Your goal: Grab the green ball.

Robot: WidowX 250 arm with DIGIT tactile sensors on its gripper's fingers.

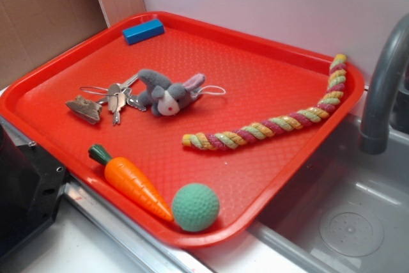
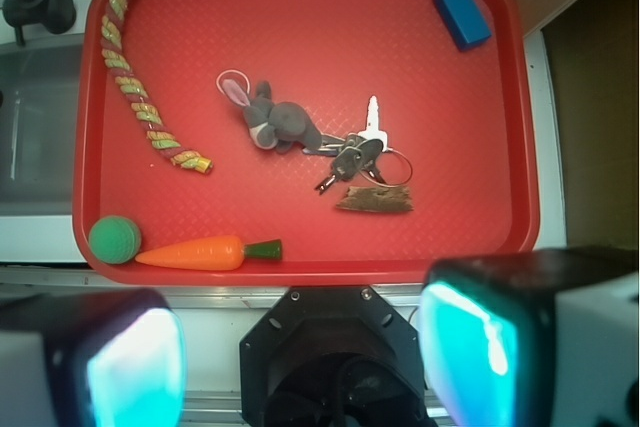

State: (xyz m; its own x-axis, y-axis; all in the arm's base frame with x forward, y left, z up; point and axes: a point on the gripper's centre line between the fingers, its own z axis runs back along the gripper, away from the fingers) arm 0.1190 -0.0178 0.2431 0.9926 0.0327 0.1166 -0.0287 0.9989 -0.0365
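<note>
The green ball [image 1: 195, 207] is a small dimpled teal sphere. It lies in the near corner of the red tray [image 1: 255, 68], touching the tip of an orange toy carrot [image 1: 131, 182]. In the wrist view the ball [image 2: 114, 239] sits at the tray's lower left corner, left of the carrot [image 2: 205, 252]. My gripper [image 2: 300, 357] is open and empty. Its two fingers with teal pads [image 2: 135, 367] stand wide apart, high above the counter's front edge, outside the tray and well to the left of the ball. The gripper does not show in the exterior view.
On the tray lie a grey plush bunny [image 1: 169, 93] with keys [image 1: 115, 100], a blue block [image 1: 143, 31] and a braided rope toy [image 1: 281, 123]. A sink [image 1: 358, 222] with a grey faucet [image 1: 383, 87] is to the right. The robot's black base [image 1: 25, 190] is at the left.
</note>
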